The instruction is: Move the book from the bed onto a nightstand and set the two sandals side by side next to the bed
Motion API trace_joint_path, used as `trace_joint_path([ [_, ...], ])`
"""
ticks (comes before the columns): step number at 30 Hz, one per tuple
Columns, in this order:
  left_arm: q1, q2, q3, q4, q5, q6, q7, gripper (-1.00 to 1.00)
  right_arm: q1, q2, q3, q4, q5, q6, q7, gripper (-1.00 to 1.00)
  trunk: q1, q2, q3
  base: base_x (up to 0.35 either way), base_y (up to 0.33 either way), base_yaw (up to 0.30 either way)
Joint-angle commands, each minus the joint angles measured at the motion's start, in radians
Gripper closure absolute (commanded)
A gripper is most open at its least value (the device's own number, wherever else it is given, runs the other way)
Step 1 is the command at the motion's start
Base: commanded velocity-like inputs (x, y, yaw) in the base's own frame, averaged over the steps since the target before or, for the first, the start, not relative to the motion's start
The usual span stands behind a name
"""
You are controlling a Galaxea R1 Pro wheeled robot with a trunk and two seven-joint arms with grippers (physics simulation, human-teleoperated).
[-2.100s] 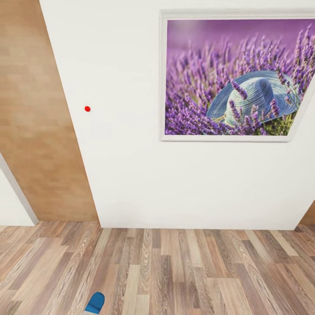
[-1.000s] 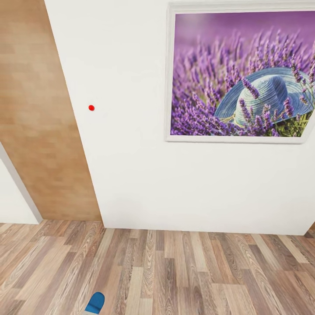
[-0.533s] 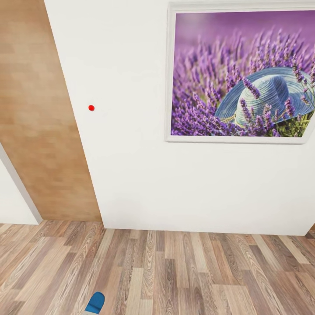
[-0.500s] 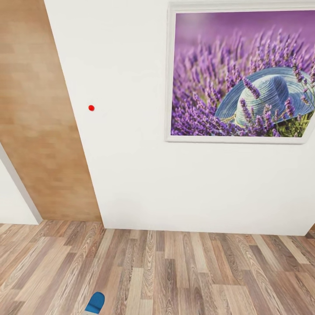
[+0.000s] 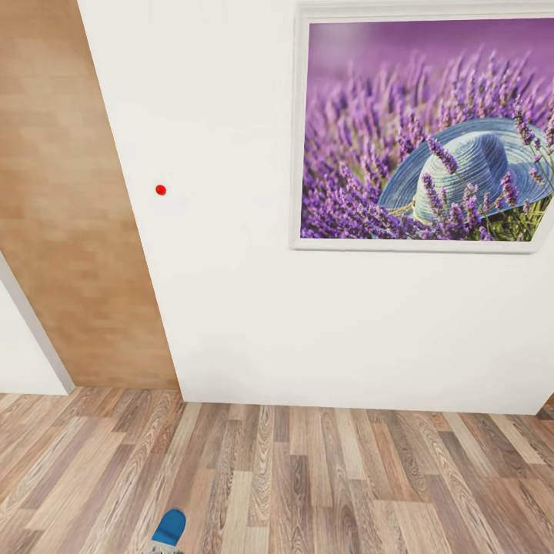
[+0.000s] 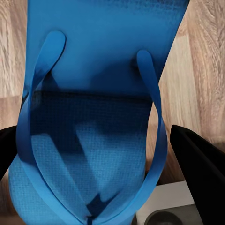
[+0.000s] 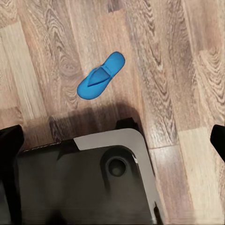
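Left of the framed lavender picture (image 5: 427,135), low over the plank floor (image 5: 323,477), one sandal (image 6: 93,117) sits between the left jaws (image 6: 101,157), which look clamped on it, long axis running out along the fingers. The second sandal (image 7: 100,75) lies flat on the floor ahead of the right jaws (image 7: 117,140), spread apart, nearer that arm, lying diagonally.

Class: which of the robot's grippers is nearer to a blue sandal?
Left. The left gripper has a blue sandal between its fingers; the right gripper hangs well above another sandal on the floor.
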Motion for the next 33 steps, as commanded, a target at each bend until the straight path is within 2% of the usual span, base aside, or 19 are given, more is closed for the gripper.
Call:
trace_joint_path([
  [1, -0.008, 0.000, -0.002, -0.011, -0.007, 0.019, -0.005, 1.00, -0.007, 0.005, -0.006, -0.002, -0.009, 0.062, 0.004, -1.00, 0.000, -0.002, -0.002, 0.000, 0.000, 0.000],
  [3, -0.026, 0.000, -0.004, -0.035, -0.007, 0.065, -0.008, 1.00, -0.020, 0.011, -0.006, -0.002, -0.009, 0.107, 0.003, -1.00, 0.000, -0.002, -0.002, 0.000, 0.000, 0.000],
  [8, -0.090, 0.001, -0.007, -0.162, -0.006, 0.254, -0.036, 1.00, -0.060, 0.040, -0.006, -0.001, -0.009, 0.162, -0.048, -1.00, 0.000, -0.002, -0.002, 0.000, 0.000, 0.000],
  [9, -0.109, 0.001, -0.008, -0.229, -0.006, 0.333, -0.058, 1.00, -0.069, 0.059, -0.006, -0.001, -0.010, 0.172, -0.092, -1.00, 0.000, -0.002, -0.002, 0.000, 0.000, 0.000],
  [11, -0.125, 0.000, -0.009, -0.305, -0.006, 0.411, -0.080, 1.00, -0.077, 0.081, -0.006, -0.001, -0.010, 0.178, -0.135, -1.00, 0.000, -0.002, -0.002, 0.000, 0.000, 0.000],
  [12, -0.139, 0.000, -0.011, -0.384, -0.007, 0.488, -0.096, 1.00, -0.087, 0.101, -0.005, -0.001, -0.010, 0.182, -0.170, -1.00, 0.000, -0.002, -0.002, 0.000, 0.000, 0.000],
  [14, -0.150, 0.000, -0.020, -0.462, -0.007, 0.563, -0.106, 1.00, -0.098, 0.116, -0.005, -0.001, -0.010, 0.187, -0.194, -1.00, 0.000, -0.002, -0.002, 0.000, 0.000, 0.000],
  [17, -0.160, -0.003, -0.051, -0.569, -0.006, 0.661, -0.116, 1.00, -0.117, 0.130, -0.005, 0.000, -0.010, 0.192, -0.215, -1.00, 0.000, -0.002, -0.002, 0.000, 0.000, 0.000],
  [20, -0.167, -0.018, -0.115, -0.711, -0.006, 0.802, -0.122, 1.00, -0.143, 0.143, -0.005, 0.000, -0.011, 0.204, -0.232, -1.00, 0.000, -0.002, -0.002, 0.000, 0.000, 0.000],
  [25, -0.169, -0.046, -0.146, -0.845, -0.005, 0.925, -0.119, 1.00, -0.176, 0.153, -0.007, 0.000, -0.013, 0.259, -0.238, -1.00, 0.000, -0.002, -0.002, 0.000, 0.000, 0.000],
  [26, -0.169, -0.046, -0.146, -0.845, -0.005, 0.925, -0.119, 1.00, -0.176, 0.153, -0.007, 0.000, -0.013, 0.259, -0.238, -1.00, 0.000, -0.002, -0.002, 0.000, 0.000, 0.000],
  [29, -0.170, -0.057, -0.154, -0.918, -0.004, 0.994, -0.122, 1.00, -0.188, 0.166, -0.012, 0.000, -0.014, 0.279, -0.240, -1.00, 0.000, -0.002, -0.002, 0.000, 0.000, 0.000],
  [33, -0.169, -0.061, -0.155, -0.942, -0.005, 1.017, -0.121, 1.00, -0.191, 0.172, -0.020, 0.005, -0.021, 0.286, -0.241, -1.00, 0.000, -0.002, -0.002, 0.000, 0.000, 0.000],
])
